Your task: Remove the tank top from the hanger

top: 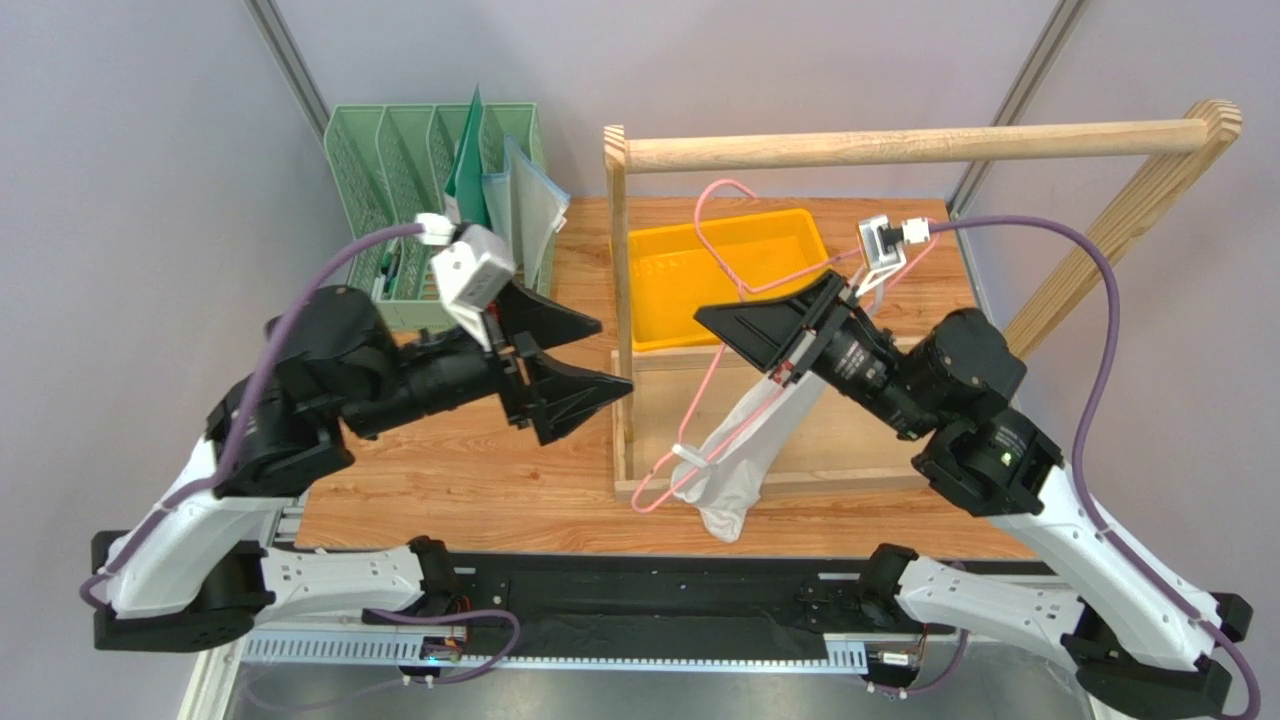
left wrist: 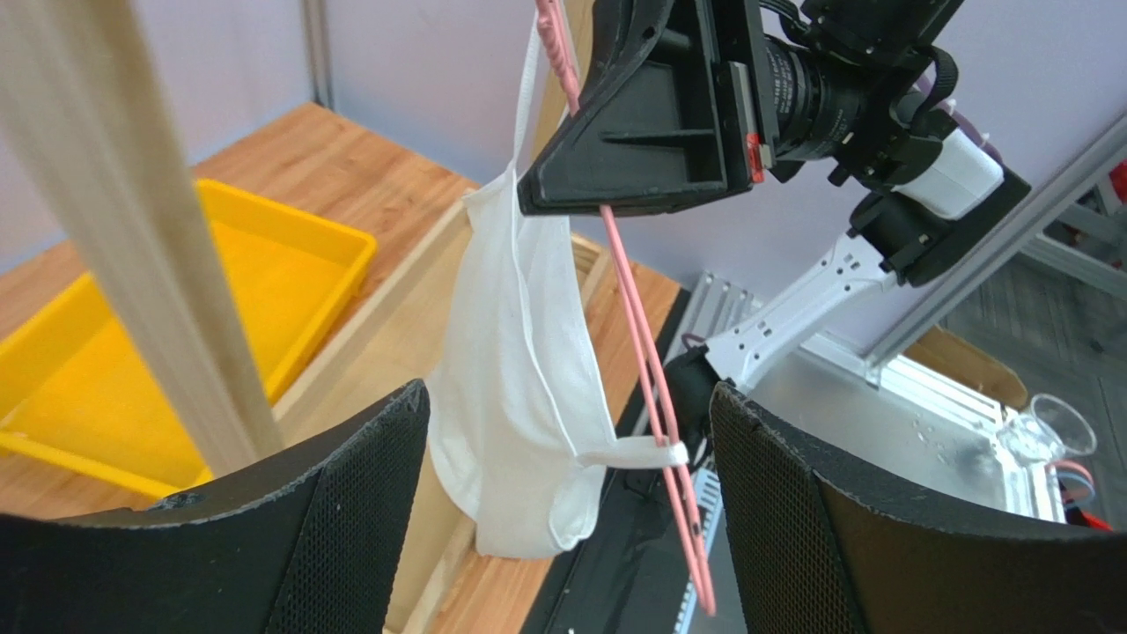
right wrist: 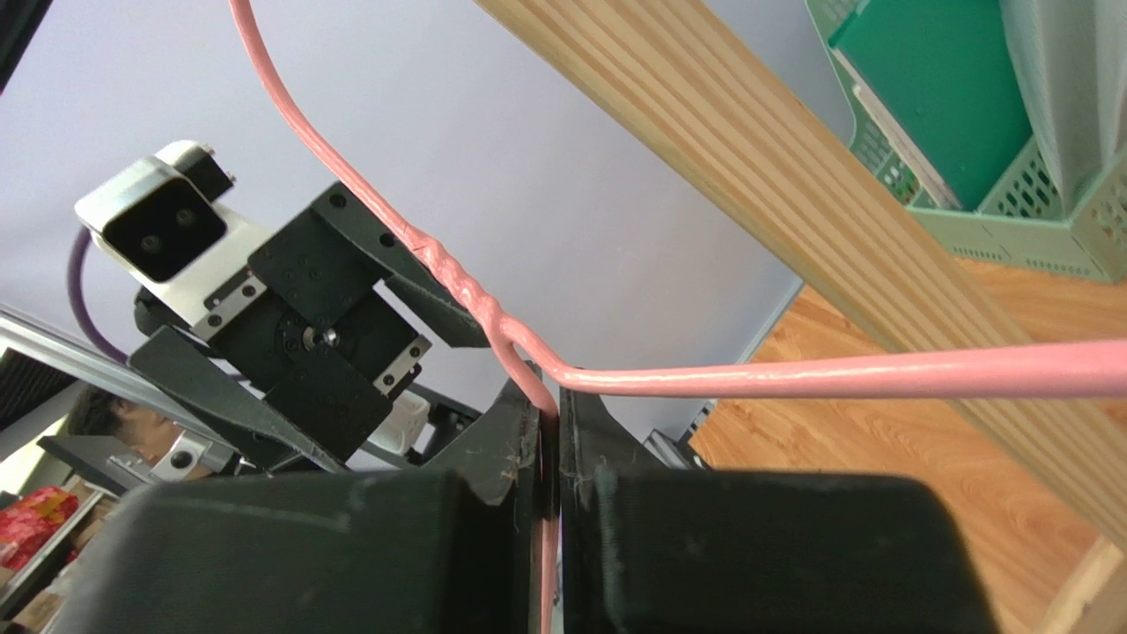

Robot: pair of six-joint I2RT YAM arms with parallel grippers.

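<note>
Pink wire forms the one hanger (right wrist: 820, 378), clamped between the right fingers (right wrist: 331, 555), carrying one tank top (left wrist: 516, 357); left fingers (left wrist: 331, 528) apart.

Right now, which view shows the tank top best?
Left wrist: the tank top hangs close, nearly whole, on the hanger. Top external shows it small, bunched at the hanger's lower end. Right wrist shows none of it.

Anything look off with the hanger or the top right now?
Yes. The hanger sits steeply tilted in the right fingers, and the tank top is bunched at its low end, caught by both straps, one at each end of the hanger.
</note>
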